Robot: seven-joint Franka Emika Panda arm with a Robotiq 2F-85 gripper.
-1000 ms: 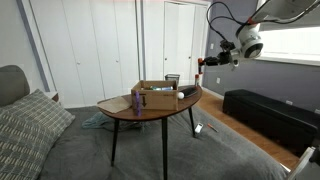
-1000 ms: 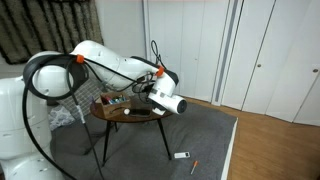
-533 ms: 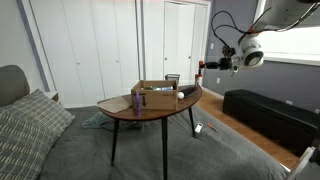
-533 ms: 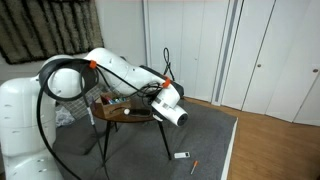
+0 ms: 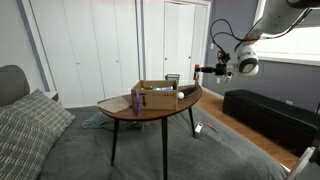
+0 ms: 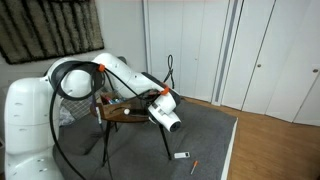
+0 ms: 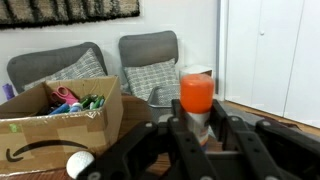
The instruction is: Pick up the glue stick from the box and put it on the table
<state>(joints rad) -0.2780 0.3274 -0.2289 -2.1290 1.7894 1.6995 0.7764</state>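
Jaws: clamped on the upright orange-capped glue stick (image 7: 197, 96).
Position: apparently above the rounded dark brown wooden table (image 5: 173, 109), near its edge.
Advice: move over bare wood beside the tan cardboard box (image 5: 155, 96), lower until it touches, then release.

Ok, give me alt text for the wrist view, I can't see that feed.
The end effector holds an orange-capped glue stick upright, centre frame. Left of it, the open cardboard box, full of assorted items, sits on the dark table with a small white round object in front; two grey chairs with plaid cushions stand behind.
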